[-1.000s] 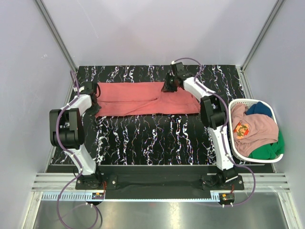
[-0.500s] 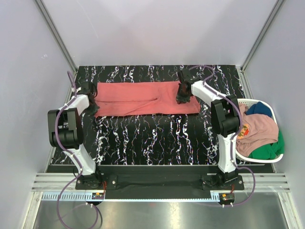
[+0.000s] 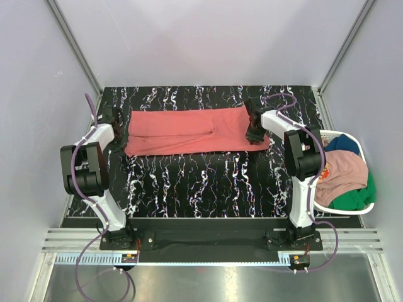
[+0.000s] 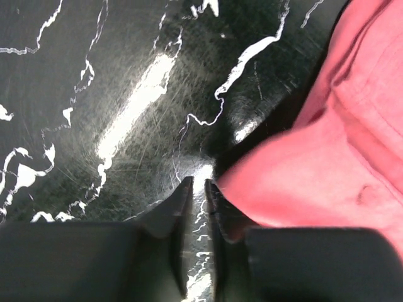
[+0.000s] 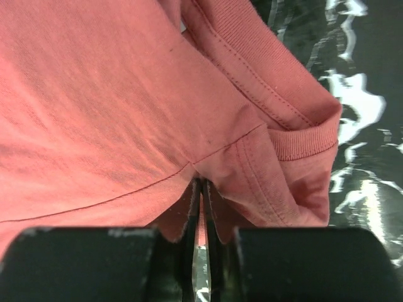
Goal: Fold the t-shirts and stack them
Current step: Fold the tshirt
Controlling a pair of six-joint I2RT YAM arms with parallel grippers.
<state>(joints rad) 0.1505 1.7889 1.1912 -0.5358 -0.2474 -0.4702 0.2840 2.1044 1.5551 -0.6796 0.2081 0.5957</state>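
The coral-red t-shirt lies spread out as a long band across the back of the black marbled table. My right gripper is at its right end. In the right wrist view it is shut on a fold of this shirt beside the ribbed collar. My left gripper is at the shirt's left edge. In the left wrist view the jaws stand almost closed with only table showing between them, and the red cloth lies against the outside of the right finger.
A white laundry basket stands at the table's right edge. It holds the dusty pink shirt, the dark blue one and the green one. The right arm's upright link stands just left of the basket.
My right gripper has moved right and toward the front along the shirt, and the shirt's right end now reaches further right. My left gripper has shifted slightly left.
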